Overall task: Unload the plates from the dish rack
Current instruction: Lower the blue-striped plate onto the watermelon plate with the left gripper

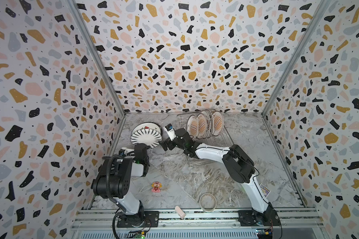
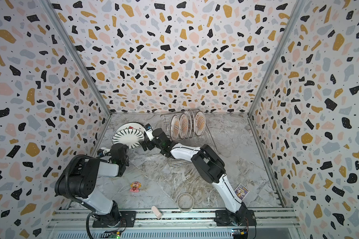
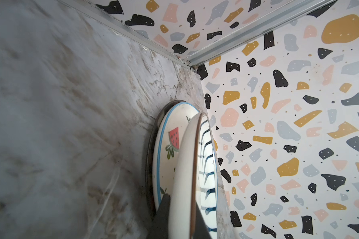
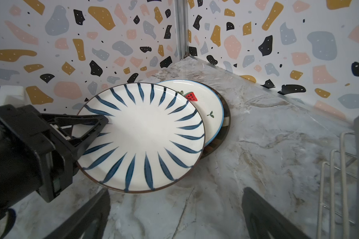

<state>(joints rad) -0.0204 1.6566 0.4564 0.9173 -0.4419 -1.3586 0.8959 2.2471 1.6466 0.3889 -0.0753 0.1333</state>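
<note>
The left hand (image 4: 104, 122) is clenched on the near rim of the blue-striped plate (image 4: 141, 136). It holds the plate tilted over a watermelon plate (image 4: 210, 107), which lies on a dark plate (image 4: 227, 109) on the marble desk (image 4: 267, 144). This stack sits left of centre in both top views, close to the left wall. The right hand (image 4: 175, 192) hangs released, jaws wide apart, just right of the striped plate and holding nothing. The dish rack (image 1: 221, 142) sits right of centre at the back of the desk, with several orange sunburst plates (image 1: 201, 126) standing upright in it, close together.
</note>
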